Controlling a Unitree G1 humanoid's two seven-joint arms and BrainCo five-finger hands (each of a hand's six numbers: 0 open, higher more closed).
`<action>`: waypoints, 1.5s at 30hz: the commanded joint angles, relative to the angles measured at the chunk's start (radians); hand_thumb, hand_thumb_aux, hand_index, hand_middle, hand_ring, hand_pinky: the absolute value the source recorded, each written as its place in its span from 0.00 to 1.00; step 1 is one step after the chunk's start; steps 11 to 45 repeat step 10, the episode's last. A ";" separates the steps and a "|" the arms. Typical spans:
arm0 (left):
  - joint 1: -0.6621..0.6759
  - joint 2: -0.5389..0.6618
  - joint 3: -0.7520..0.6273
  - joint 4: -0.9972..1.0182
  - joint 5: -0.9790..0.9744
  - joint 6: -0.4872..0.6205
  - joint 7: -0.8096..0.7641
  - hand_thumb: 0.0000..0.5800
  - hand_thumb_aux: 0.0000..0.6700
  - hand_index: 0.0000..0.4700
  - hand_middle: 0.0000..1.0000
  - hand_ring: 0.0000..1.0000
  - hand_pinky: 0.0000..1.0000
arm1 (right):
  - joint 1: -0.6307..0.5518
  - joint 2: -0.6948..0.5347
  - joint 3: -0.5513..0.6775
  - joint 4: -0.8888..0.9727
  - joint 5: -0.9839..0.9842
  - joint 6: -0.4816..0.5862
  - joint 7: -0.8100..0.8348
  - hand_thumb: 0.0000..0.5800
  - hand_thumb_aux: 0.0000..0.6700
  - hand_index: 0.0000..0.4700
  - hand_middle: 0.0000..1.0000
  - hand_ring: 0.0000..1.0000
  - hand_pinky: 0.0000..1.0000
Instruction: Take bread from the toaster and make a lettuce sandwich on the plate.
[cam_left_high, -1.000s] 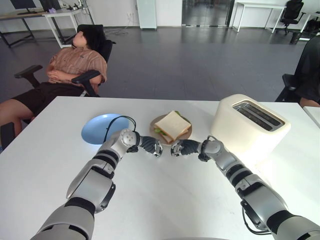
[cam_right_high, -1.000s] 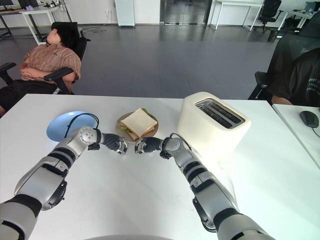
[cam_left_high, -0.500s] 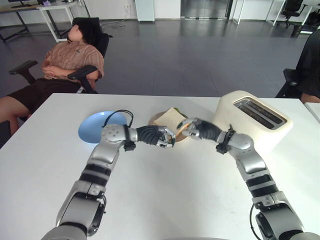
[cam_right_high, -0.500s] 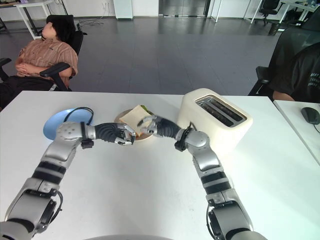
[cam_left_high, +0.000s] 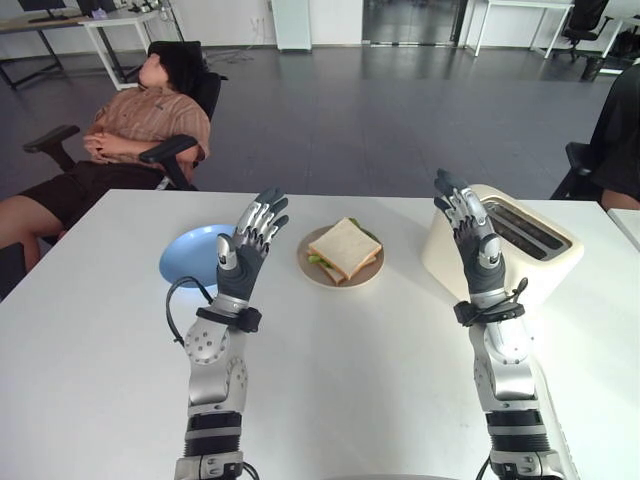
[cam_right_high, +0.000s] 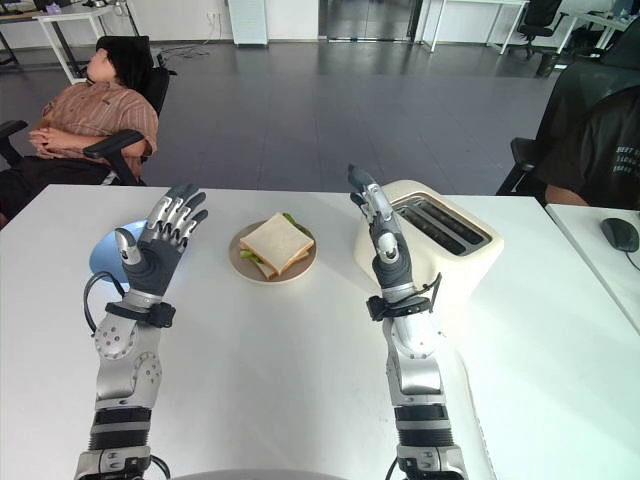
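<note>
From my seat the job looks finished: a closed sandwich (cam_left_high: 343, 250) with a white bread slice on top and green lettuce (cam_left_high: 317, 262) peeking out at its edges sits in the middle of the round tan plate (cam_left_high: 374, 270), which rests on the white bench (cam_left_high: 350, 370) straight ahead at 12 o'clock. The cream-white two-slot toaster (cam_left_high: 520, 262) stands at 3 o'clock from the plate, a little apart from it, and I see no bread standing up out of its dark slots, so I judge nothing is left to fetch. A round pale-blue dish (cam_left_high: 183, 262) lies at 9 o'clock from the plate with nothing on it. Both forearms stand upright over the near bench. My left hand (cam_left_high: 245, 250) is raised between the blue dish and the plate, fingers spread wide and holding nothing. My right hand (cam_left_high: 470, 235) is raised in front of the toaster's near left corner, likewise spread wide and holding nothing. Neither hand touches the sandwich; I read this as a rest pose after the build.
</note>
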 joint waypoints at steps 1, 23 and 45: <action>0.003 -0.026 0.003 0.049 -0.013 -0.035 0.025 0.00 0.00 0.00 0.00 0.00 0.00 | -0.003 -0.007 0.039 0.064 -0.043 -0.057 0.005 0.00 0.00 0.00 0.00 0.00 0.00; 0.031 -0.019 -0.031 0.063 0.047 -0.132 0.045 0.00 0.00 0.00 0.00 0.00 0.00 | -0.054 -0.014 0.040 0.228 -0.045 -0.163 -0.017 0.00 0.00 0.00 0.00 0.00 0.00; 0.031 -0.019 -0.031 0.063 0.047 -0.132 0.045 0.00 0.00 0.00 0.00 0.00 0.00 | -0.054 -0.014 0.040 0.228 -0.045 -0.163 -0.017 0.00 0.00 0.00 0.00 0.00 0.00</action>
